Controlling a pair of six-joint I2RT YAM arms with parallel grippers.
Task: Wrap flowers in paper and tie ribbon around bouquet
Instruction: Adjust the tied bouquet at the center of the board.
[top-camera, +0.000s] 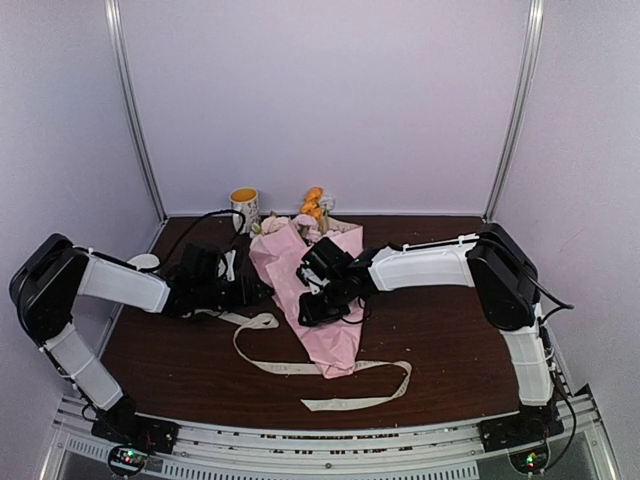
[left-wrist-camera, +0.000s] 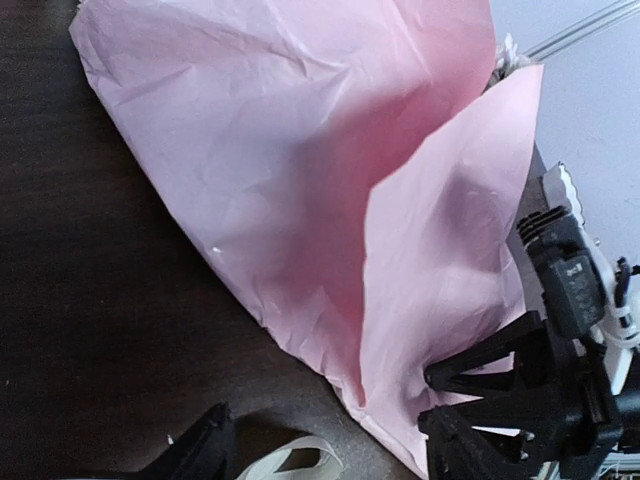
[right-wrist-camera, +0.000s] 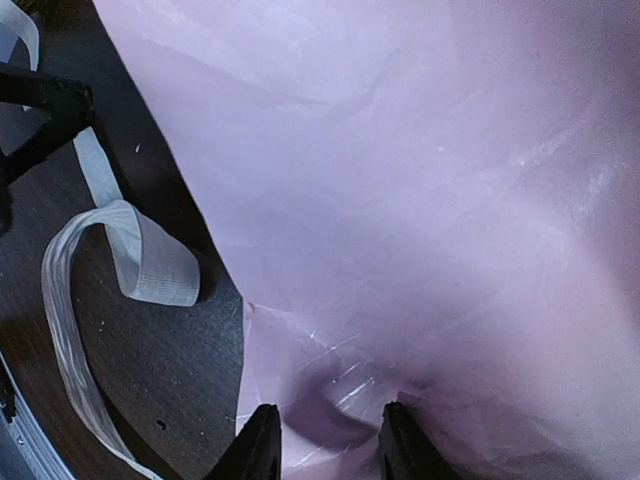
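The bouquet (top-camera: 282, 262) lies on the dark table as a cone of pale pink paper (left-wrist-camera: 300, 150), its narrow end toward the near edge. Orange flowers (top-camera: 314, 205) stick out of the wide far end. My right gripper (top-camera: 315, 300) sits over the cone's middle, its jaws part open at the wrapped paper (right-wrist-camera: 400, 200). To the cone's left, my left gripper (top-camera: 255, 292) stands open and holds nothing; a loop of the cream ribbon (left-wrist-camera: 300, 462) lies on the table below its fingers. The ribbon (top-camera: 385, 364) runs under the cone and curls along the near side.
A yellow-lined mug (top-camera: 244, 208) stands at the back left beside the flowers. A small white object (top-camera: 145, 262) lies by the left arm. Metal frame posts (top-camera: 135, 110) rise at the table's back corners. The ribbon's loop (right-wrist-camera: 150, 265) lies next to the left finger (right-wrist-camera: 45, 105).
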